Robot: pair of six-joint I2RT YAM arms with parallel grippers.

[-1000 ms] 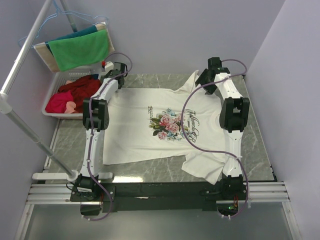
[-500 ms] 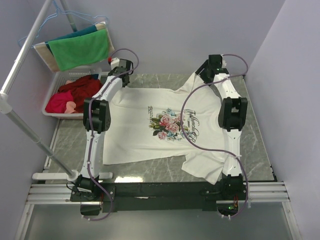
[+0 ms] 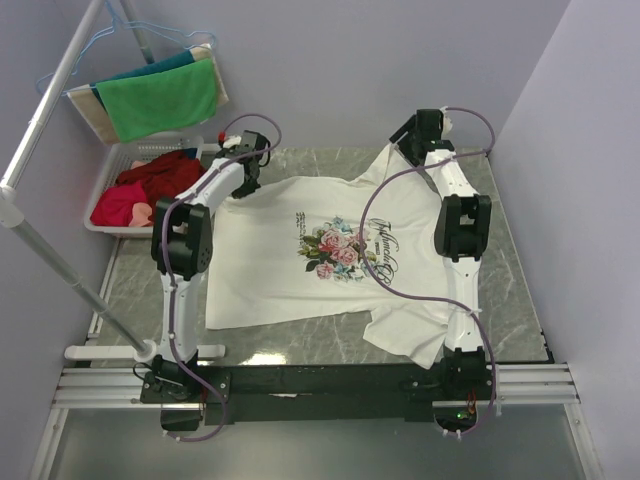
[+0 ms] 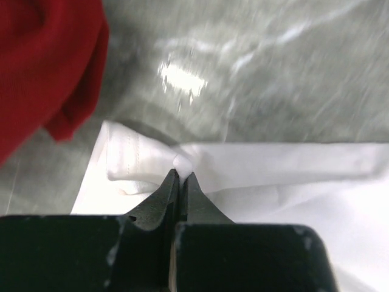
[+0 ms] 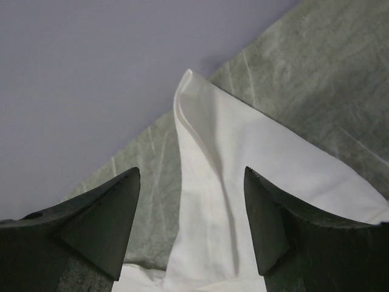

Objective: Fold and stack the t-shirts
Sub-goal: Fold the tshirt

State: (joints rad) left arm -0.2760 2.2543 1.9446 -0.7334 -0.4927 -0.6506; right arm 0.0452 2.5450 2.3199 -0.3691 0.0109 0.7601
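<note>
One of the t-shirts [image 3: 280,280], white with a rose print and dark script, lies spread flat on the marble table [image 3: 130,290]. My left gripper [image 3: 251,178] is at the shirt's far left corner, shut on a pinch of the white fabric [image 4: 273,176]. The wrist view shows its fingertips [image 4: 181,174] closed, with cloth squeezed between them. My right gripper [image 3: 402,140] hovers open over the far sleeve. That sleeve [image 5: 243,164] lies between its spread jaws [image 5: 191,171], touching neither finger.
A white basket [image 3: 108,170] of red clothes [image 3: 150,185] stands left of the table; the red cloth [image 4: 42,67] lies close to my left gripper. A green cloth [image 3: 160,98] hangs on a rack behind. A metal pole [image 3: 50,260] slants across the left. The back wall [image 5: 91,73] is close.
My left gripper has moved right and nearer along the far edge, drawing the shirt's corner inward with it. The right gripper has shifted slightly toward the back wall and stayed open.
</note>
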